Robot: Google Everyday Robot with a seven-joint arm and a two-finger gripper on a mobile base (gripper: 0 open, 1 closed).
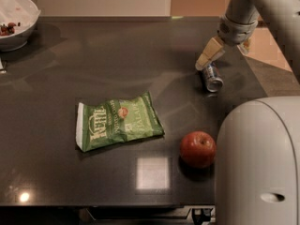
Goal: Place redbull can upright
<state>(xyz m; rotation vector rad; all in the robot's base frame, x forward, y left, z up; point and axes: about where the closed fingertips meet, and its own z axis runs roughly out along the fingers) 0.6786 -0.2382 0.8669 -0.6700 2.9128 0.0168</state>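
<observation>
Sideways, redbull can (212,77) lies beside parted fingers (208,56)

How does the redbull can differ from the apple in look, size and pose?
The redbull can is slim, silver and blue; the apple is round, red and wider. The can lies on its side near the right edge of the table; the apple sits closer to the front edge. The gripper hovers just over the can's far end, well away from the apple. Both rest on the table.

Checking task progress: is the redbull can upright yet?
Tipped: the redbull can lies on its side, silver end facing the camera. The end effector sits just above its far end.
</observation>
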